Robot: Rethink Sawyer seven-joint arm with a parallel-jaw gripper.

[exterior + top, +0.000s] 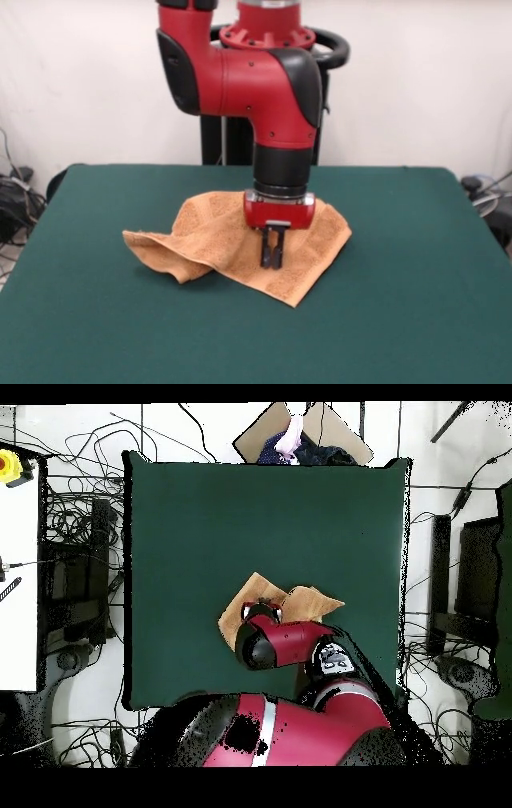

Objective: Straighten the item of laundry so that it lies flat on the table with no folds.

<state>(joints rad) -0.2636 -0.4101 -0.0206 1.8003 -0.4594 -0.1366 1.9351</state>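
Your arm point(256, 88) comes in from the pedestal side, bends at a red elbow and drops straight down, its wrist vertical above the counter point(416, 264). The hand point(272, 260) points downward with its dark fingers point(266, 248) drawn close together, tips at the towel point(216, 232); you cannot tell from either view whether cloth is pinched between them. The towel sits rumpled around the counter's middle, somewhat toward the robot's side. One corner trails out with a raised fold along it. From overhead, the arm covers much of the towel point(262, 592).
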